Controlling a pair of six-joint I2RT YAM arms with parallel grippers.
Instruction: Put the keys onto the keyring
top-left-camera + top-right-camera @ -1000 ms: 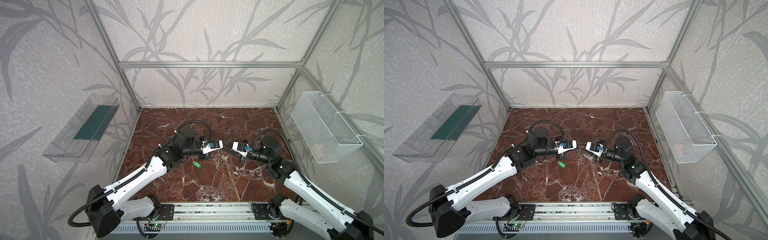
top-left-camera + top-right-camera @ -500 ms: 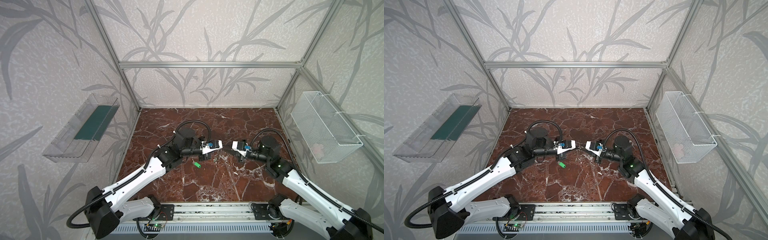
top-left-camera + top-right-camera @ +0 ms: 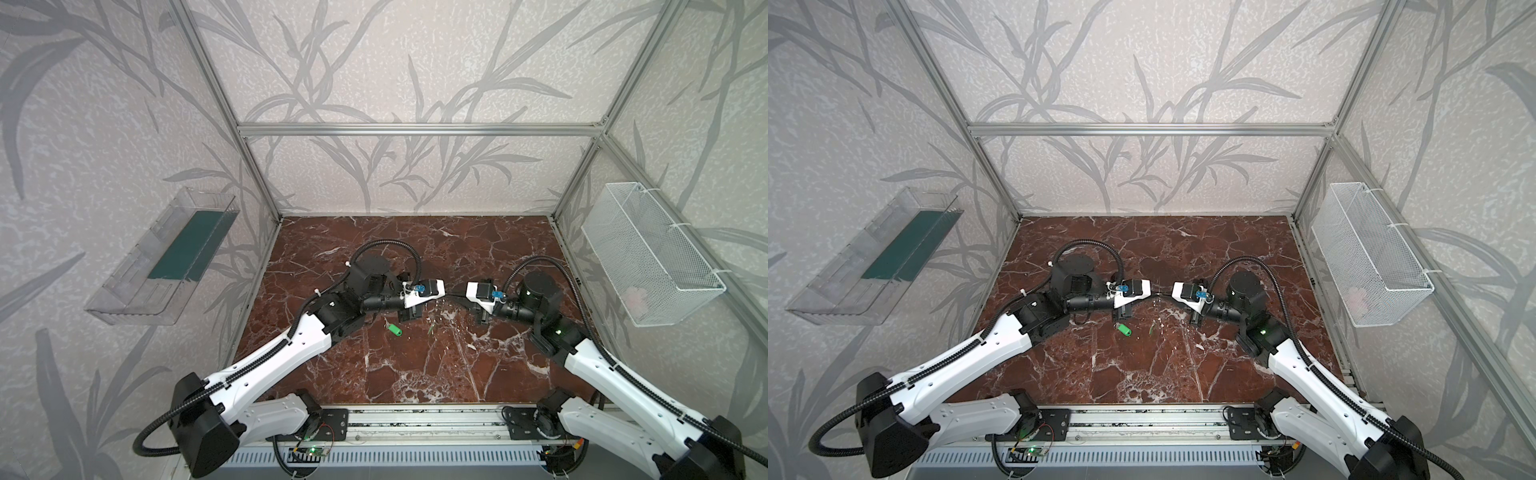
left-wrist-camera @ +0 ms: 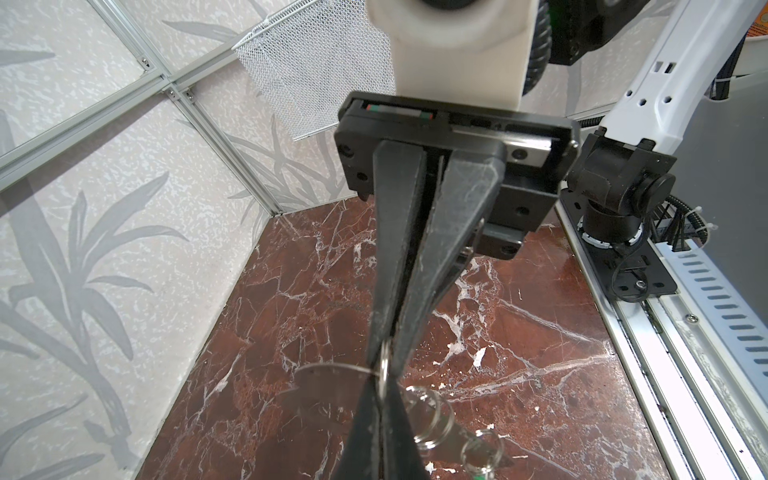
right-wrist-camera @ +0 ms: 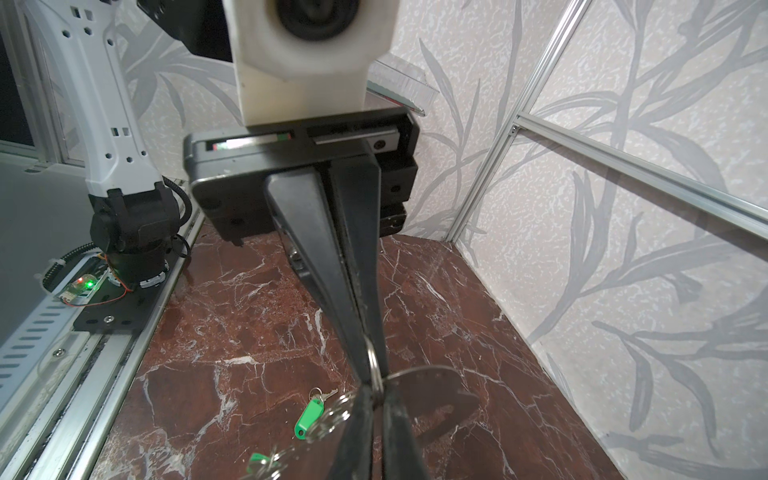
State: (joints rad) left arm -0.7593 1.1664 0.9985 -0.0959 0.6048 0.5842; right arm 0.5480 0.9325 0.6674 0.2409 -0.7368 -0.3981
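Between the two grippers, which meet tip to tip over the middle of the marble floor (image 3: 415,374), no passage is left, and a green key tag (image 3: 394,330) lies just in front of them, while the near floor lies bare.

Both arms reach inward from the near rail, forearms raised and wrists bent level, so that the left gripper (image 3: 451,294) and the right gripper (image 3: 457,295) meet tip to tip above the middle of the floor in both top views. In the left wrist view the left gripper (image 4: 380,409) has its fingers (image 4: 365,432) pressed together at the tips. In the right wrist view the right gripper (image 5: 376,399) likewise shows its tips drawn together, while the opposing left fingers (image 5: 361,291) taper down to meet them.
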